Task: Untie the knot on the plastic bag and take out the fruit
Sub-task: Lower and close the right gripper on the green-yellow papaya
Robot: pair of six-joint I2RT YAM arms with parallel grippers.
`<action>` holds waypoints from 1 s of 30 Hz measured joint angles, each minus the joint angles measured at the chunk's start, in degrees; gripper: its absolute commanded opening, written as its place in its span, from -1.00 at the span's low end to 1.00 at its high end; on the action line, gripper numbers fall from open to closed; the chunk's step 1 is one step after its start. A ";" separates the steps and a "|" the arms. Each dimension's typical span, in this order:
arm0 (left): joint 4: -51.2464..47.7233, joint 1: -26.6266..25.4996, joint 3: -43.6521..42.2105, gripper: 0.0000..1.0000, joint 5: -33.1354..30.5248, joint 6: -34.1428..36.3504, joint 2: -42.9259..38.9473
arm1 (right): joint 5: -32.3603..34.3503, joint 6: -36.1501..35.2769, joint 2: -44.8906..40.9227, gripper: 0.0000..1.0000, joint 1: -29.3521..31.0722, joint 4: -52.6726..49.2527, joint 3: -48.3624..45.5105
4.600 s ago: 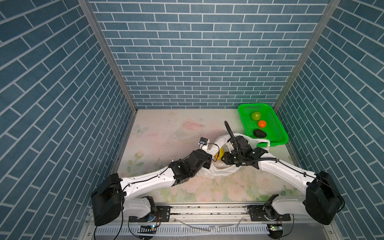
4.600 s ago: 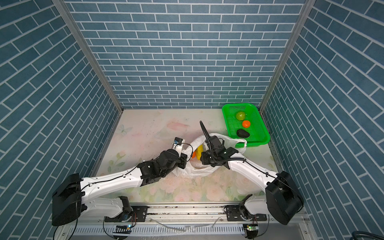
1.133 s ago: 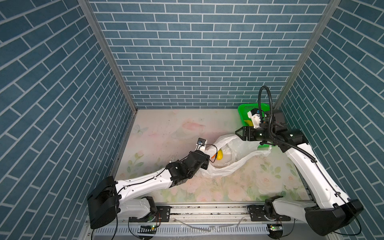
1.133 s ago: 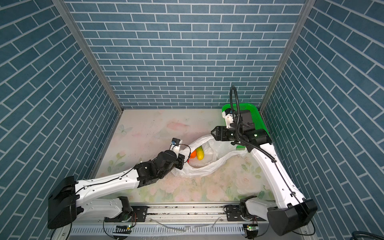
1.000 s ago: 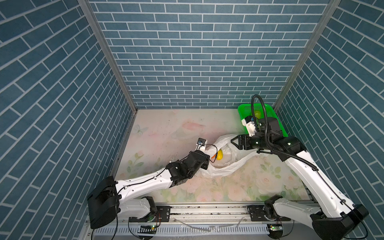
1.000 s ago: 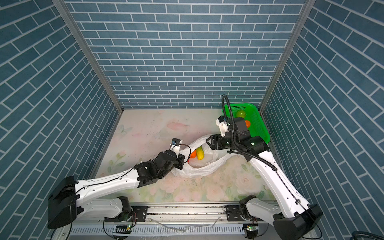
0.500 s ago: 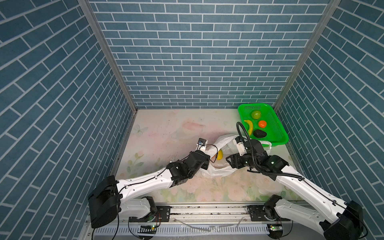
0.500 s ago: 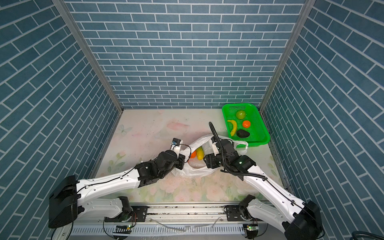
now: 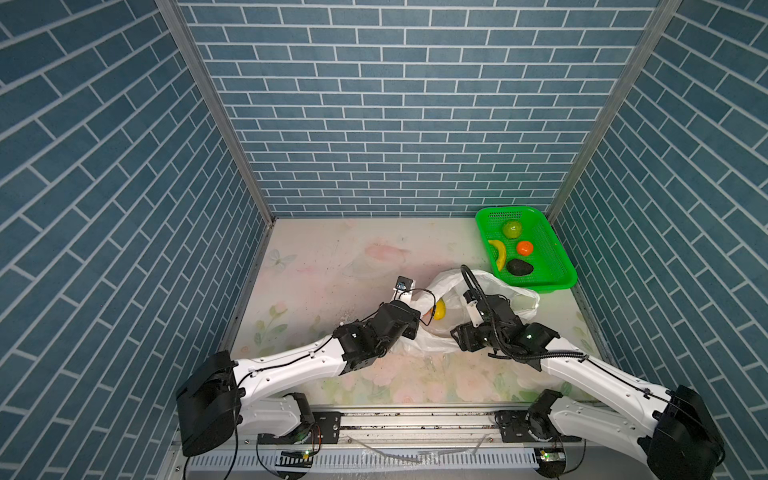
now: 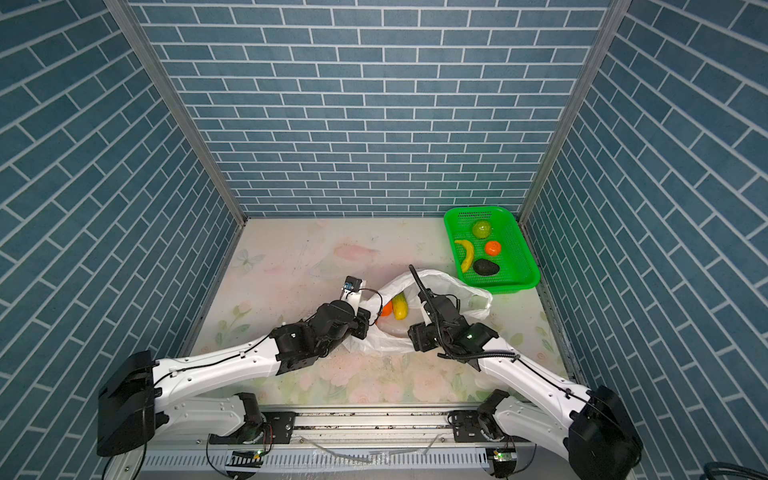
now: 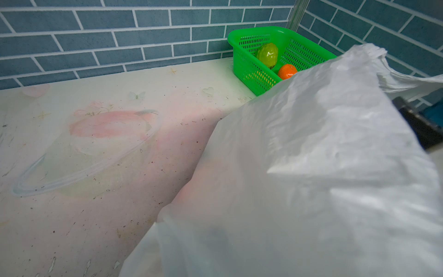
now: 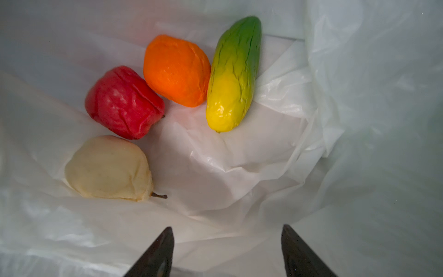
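Observation:
The white plastic bag point(image 9: 498, 286) lies open on the table, and its knot is out of view. My left gripper point(image 9: 417, 323) is shut on the bag's near-left rim; in the left wrist view the plastic point(image 11: 311, 167) hides the jaws. My right gripper point(image 12: 226, 249) is open inside the bag's mouth, its dark fingertips point(image 12: 165, 242) wide apart with nothing between them. Ahead of it on the bag's floor lie a pale fruit point(image 12: 109, 167), a red one point(image 12: 124, 103), an orange point(image 12: 176, 70) and a yellow-green mango point(image 12: 233, 76).
A green basket point(image 9: 515, 211) stands at the back right corner, just behind the bag. It holds a green apple point(image 9: 512, 229), a banana point(image 9: 500, 253), an orange point(image 9: 525, 248) and a dark avocado point(image 9: 519, 267). Brick walls close in three sides.
My right arm has come back from over the basket, where a banana now lies, and dropped to the bag's mouth. The left arm has stayed where it was.

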 measured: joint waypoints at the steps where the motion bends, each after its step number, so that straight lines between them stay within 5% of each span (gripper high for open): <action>1: 0.00 0.00 0.00 -1.00 0.00 0.00 0.04 | -0.02 0.02 0.42 0.42 0.11 -0.04 -0.17; 18: 0.00 0.00 0.20 -1.00 0.09 0.02 0.20 | -1.84 1.70 19.69 0.48 0.24 -4.52 17.70; 30: 0.00 -0.02 0.20 -1.00 0.09 0.00 0.20 | -2.12 10.54 26.53 0.52 -2.12 6.27 16.20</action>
